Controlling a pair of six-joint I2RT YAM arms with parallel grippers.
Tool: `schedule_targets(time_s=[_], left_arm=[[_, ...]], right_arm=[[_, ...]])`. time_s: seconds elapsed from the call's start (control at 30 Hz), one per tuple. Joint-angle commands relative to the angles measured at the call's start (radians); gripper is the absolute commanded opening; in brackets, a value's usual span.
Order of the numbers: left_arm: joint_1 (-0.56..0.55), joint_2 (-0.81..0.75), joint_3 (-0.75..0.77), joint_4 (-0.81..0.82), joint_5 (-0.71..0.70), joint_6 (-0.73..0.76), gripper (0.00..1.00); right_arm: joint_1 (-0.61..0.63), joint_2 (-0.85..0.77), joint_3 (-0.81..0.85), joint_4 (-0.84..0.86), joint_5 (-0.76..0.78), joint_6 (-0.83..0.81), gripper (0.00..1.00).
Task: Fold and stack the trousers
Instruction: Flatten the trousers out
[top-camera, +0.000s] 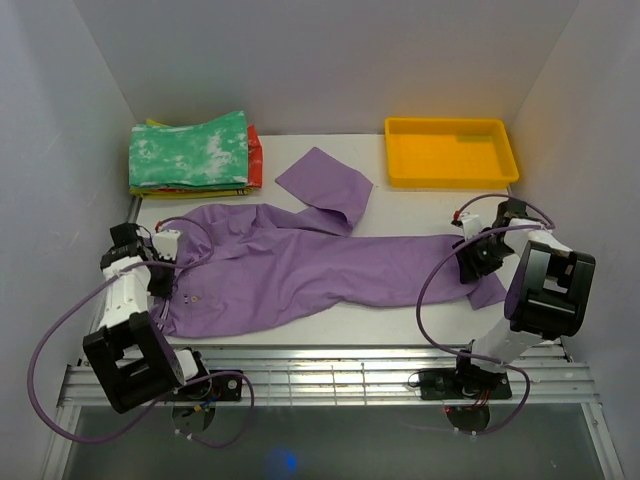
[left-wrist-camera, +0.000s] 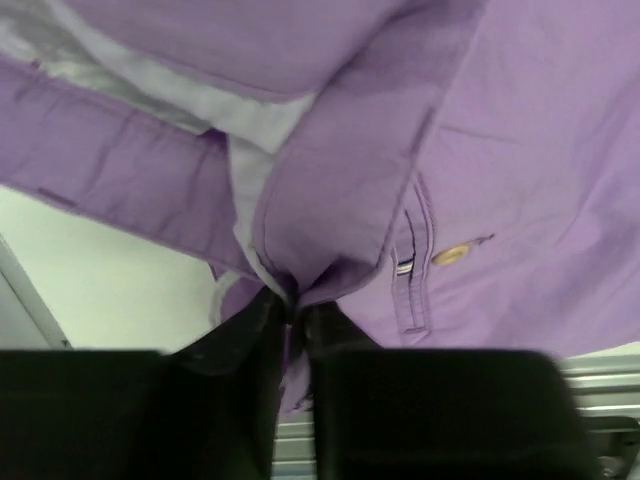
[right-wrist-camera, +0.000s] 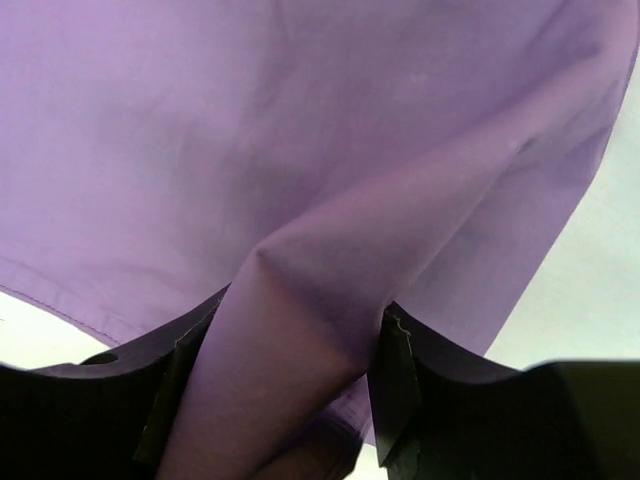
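The lilac trousers (top-camera: 300, 265) lie spread across the table, waist at the left, one leg running right and the other folded back toward the rear (top-camera: 325, 185). My left gripper (top-camera: 165, 250) sits at the waist end. In the left wrist view it (left-wrist-camera: 292, 310) is shut on a pinch of waistband cloth (left-wrist-camera: 340, 200), beside a small button (left-wrist-camera: 450, 256). My right gripper (top-camera: 470, 262) is at the end of the long leg. In the right wrist view a raised ridge of leg cloth (right-wrist-camera: 300, 290) fills the gap between its fingers (right-wrist-camera: 285, 340).
A stack of folded garments (top-camera: 190, 152), green-and-white on top, sits at the back left. A yellow tray (top-camera: 450, 150) stands at the back right. A metal rack (top-camera: 330, 375) runs along the near table edge. White walls close in on both sides.
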Motion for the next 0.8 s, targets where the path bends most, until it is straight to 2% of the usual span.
schedule_targets(time_s=[0.0, 0.1, 0.13, 0.3, 0.37, 0.4, 0.43, 0.47, 0.53, 0.6, 0.63, 0.77], left_arm=[[0.085, 0.076, 0.121, 0.034, 0.077, -0.001, 0.16], [0.207, 0.219, 0.228, -0.042, 0.200, 0.044, 0.00], [0.257, 0.253, 0.251, -0.055, 0.223, 0.057, 0.00], [0.337, 0.417, 0.371, -0.124, 0.346, 0.100, 0.01], [0.346, 0.491, 0.411, -0.139, 0.372, 0.097, 0.18], [0.346, 0.514, 0.429, -0.160, 0.374, 0.097, 0.31], [0.348, 0.552, 0.472, -0.176, 0.375, 0.097, 0.66], [0.348, 0.561, 0.491, -0.184, 0.358, 0.099, 0.75], [0.378, 0.549, 0.526, -0.171, 0.335, 0.091, 0.86], [0.398, 0.523, 0.538, -0.133, 0.314, 0.077, 0.89], [0.420, 0.509, 0.548, -0.130, 0.312, 0.077, 0.89], [0.422, 0.346, 0.513, -0.138, 0.376, 0.140, 0.88]], right_arm=[[-0.004, -0.014, -0.096, -0.003, 0.106, -0.073, 0.53], [-0.004, -0.060, -0.142, -0.045, 0.091, -0.116, 0.50], [-0.001, -0.088, -0.151, -0.062, 0.086, -0.135, 0.49], [0.007, -0.183, -0.154, -0.165, 0.054, -0.259, 0.51], [0.024, -0.206, -0.145, -0.194, 0.063, -0.296, 0.51], [0.030, -0.202, -0.125, -0.237, 0.066, -0.310, 0.51], [0.036, -0.197, -0.111, -0.256, 0.068, -0.319, 0.57], [0.036, -0.191, -0.088, -0.269, 0.060, -0.320, 0.60], [0.036, -0.185, 0.003, -0.306, 0.023, -0.326, 0.73], [0.039, -0.180, 0.083, -0.291, -0.075, -0.263, 0.79], [0.055, -0.171, 0.173, -0.268, -0.110, -0.230, 0.82], [0.165, -0.111, 0.367, -0.147, -0.224, 0.016, 0.82]])
